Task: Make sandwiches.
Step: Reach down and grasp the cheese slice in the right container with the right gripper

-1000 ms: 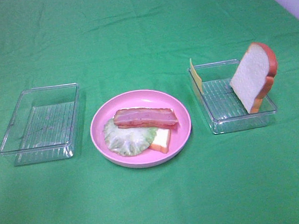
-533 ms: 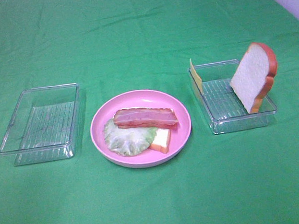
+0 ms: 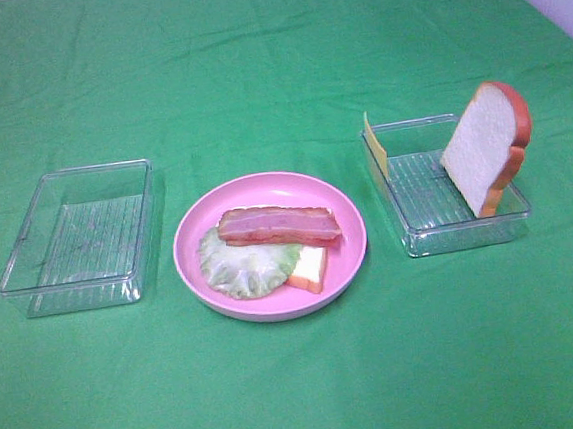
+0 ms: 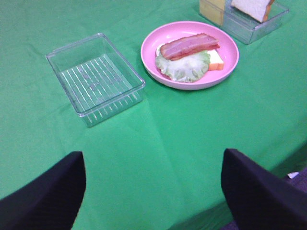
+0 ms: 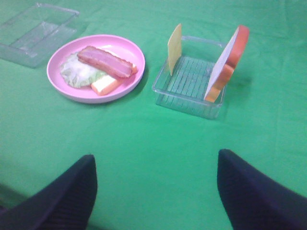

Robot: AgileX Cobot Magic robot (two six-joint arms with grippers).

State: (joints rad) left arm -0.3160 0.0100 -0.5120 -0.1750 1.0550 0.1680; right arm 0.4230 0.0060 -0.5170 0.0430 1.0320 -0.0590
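On pink plate [image 3: 264, 181], mid counter [image 3: 274, 75]: bread slice [image 3: 311, 268] under lettuce leaf [image 3: 236, 264], bacon strips [image 3: 277, 225] on top, long axis crosswise. Not yet stacked: cheese slice [image 3: 375, 144] and second bread slice [image 3: 483, 147], on edge in clear tray [image 3: 464, 234] at right (likely next picks). Nearer: right pincer [image 5: 156, 158], spread wide, nothing held, tray ahead. Farther off: left pincer [image 4: 153, 158], likewise gaping, holding nothing.
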